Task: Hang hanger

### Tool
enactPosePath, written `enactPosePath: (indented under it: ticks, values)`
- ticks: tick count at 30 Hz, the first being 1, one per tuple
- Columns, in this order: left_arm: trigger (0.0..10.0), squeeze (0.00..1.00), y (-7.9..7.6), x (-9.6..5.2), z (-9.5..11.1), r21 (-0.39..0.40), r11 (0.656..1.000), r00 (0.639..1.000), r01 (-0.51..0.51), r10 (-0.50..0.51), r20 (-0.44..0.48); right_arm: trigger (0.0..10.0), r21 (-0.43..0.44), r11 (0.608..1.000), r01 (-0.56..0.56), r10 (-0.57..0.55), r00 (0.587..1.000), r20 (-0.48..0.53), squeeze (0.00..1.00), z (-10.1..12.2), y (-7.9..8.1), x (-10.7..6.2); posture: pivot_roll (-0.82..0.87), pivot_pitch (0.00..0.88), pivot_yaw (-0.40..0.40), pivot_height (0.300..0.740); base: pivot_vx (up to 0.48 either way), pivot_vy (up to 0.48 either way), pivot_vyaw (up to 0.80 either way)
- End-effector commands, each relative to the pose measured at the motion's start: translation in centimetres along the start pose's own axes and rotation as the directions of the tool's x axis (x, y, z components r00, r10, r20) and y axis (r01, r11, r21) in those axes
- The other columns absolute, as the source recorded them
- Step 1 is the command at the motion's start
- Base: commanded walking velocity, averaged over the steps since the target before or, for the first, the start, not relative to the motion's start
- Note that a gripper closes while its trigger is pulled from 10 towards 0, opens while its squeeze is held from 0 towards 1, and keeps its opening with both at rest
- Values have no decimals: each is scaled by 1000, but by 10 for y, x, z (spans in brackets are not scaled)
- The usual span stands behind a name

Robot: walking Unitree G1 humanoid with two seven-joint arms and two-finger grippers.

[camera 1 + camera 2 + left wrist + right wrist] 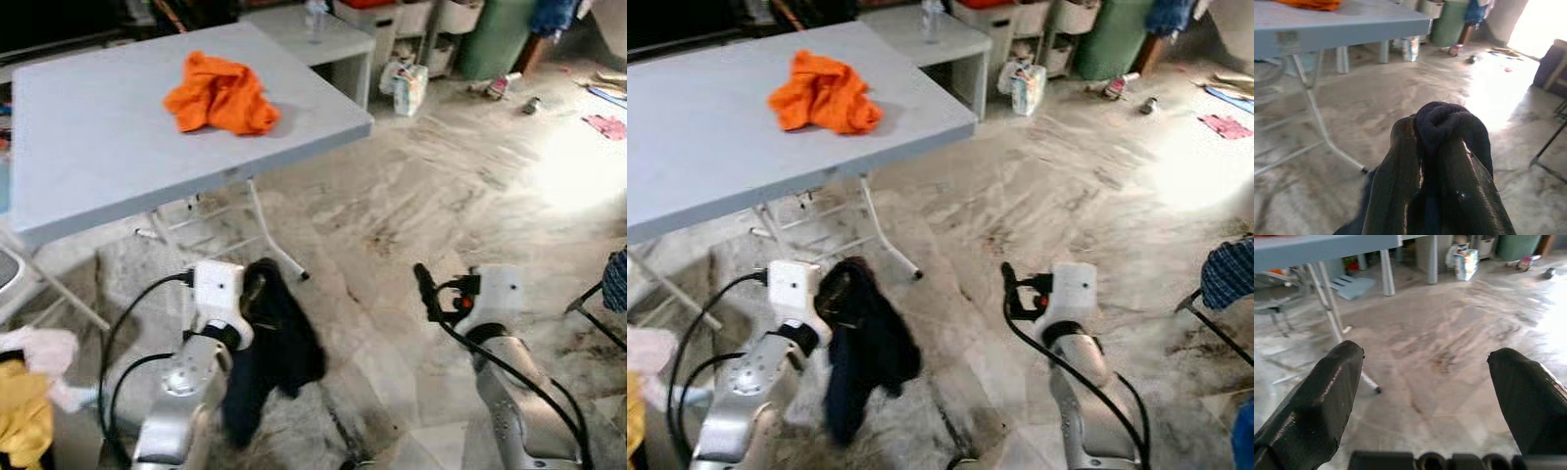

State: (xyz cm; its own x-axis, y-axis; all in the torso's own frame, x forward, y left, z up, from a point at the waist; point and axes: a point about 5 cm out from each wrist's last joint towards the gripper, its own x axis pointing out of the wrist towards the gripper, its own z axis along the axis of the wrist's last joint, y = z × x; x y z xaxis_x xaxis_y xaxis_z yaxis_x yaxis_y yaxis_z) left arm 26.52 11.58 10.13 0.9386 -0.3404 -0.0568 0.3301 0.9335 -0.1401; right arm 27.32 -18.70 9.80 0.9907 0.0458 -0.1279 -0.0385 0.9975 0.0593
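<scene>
My left gripper (pixel 257 284) is shut on a dark navy garment (pixel 276 357), which hangs limp from the fingers down toward the floor. In the left wrist view the bunched cloth (pixel 1449 122) bulges out between the two black fingertips (pixel 1400 161). My right gripper (pixel 423 286) is held low over the marble floor, open with nothing in it; the right wrist view shows its fingers (pixel 1327 391) spread wide apart. An orange cloth (pixel 220 95) lies crumpled on the grey folding table (pixel 78 147) ahead and to the left.
The table's metal legs (pixel 274 240) stand just beyond my left gripper. A white side table (pixel 328 44), storage boxes and a green bin (pixel 495 39) line the back. Yellow and pink clothes (pixel 24 411) are piled at lower left. A clothes rack (pixel 598 313) stands at right.
</scene>
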Motion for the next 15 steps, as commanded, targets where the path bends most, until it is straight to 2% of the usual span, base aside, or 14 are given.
enactPosePath:
  ticks: [1,15]
  values:
    - [10000,0,8,-2,7,18,1000,999,-22,21,29,10000,10,1000,-18,18,1000,3,0,1,8,2,11,96,-11,740,251,0,-625]
    - [10000,0,7,-2,6,19,1000,1000,-18,17,22,10000,13,1000,-13,13,1000,0,0,0,8,1,9,101,-7,740,253,0,-533]
